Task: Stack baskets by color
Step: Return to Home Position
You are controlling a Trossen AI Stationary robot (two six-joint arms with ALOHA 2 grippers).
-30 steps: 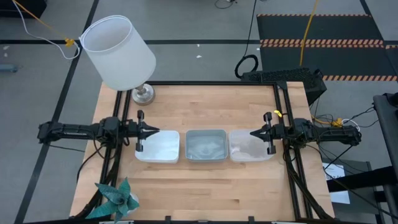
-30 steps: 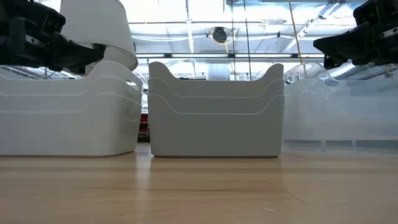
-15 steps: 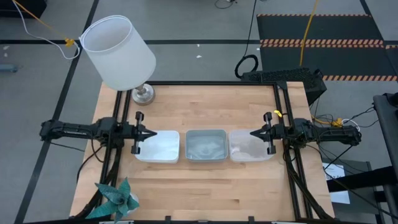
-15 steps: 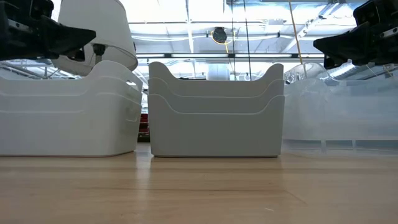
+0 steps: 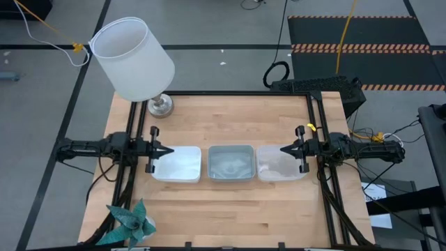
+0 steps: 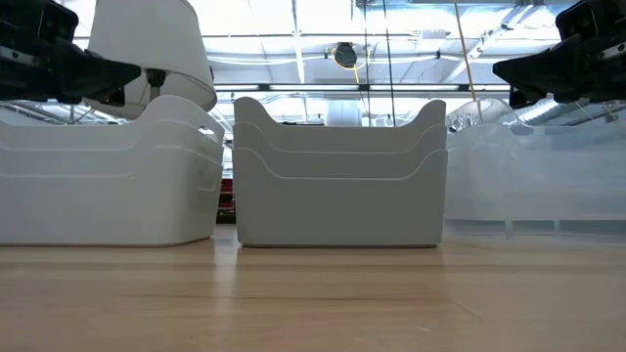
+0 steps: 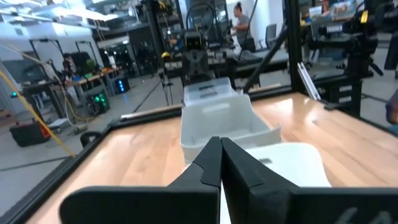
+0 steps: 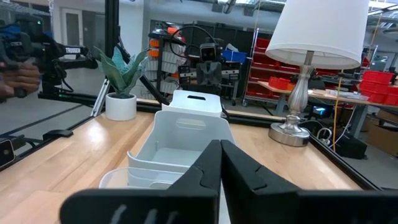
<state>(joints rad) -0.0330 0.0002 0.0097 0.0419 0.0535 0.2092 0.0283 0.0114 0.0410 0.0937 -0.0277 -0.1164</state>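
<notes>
Three basket stacks stand in a row across the table's middle, each on its bottom: white baskets [image 5: 176, 164] at left, grey-blue baskets [image 5: 231, 162] in the centre, clear baskets [image 5: 281, 162] at right. In the low view the white stack [image 6: 108, 176] and the grey-blue stack [image 6: 337, 176] each show three nested rims. My left gripper [image 5: 170, 150] is shut, held level above the white stack's left rim, touching nothing. My right gripper [image 5: 283, 148] is shut, held level above the clear stack, touching nothing. Both show shut in their wrist views [image 7: 221, 146] [image 8: 219, 149].
A lamp with a large white shade [image 5: 132, 59] stands on its metal foot [image 5: 160, 106] at the far left. A potted plant [image 5: 129, 222] sits at the near left corner. Black frame rails [image 5: 317, 125] run along the table's sides. Bare wood lies near and far of the row.
My left gripper has drawn back level toward the table's left edge, from over the white stack's inside to its left rim. The stacks and my right gripper have kept still.
</notes>
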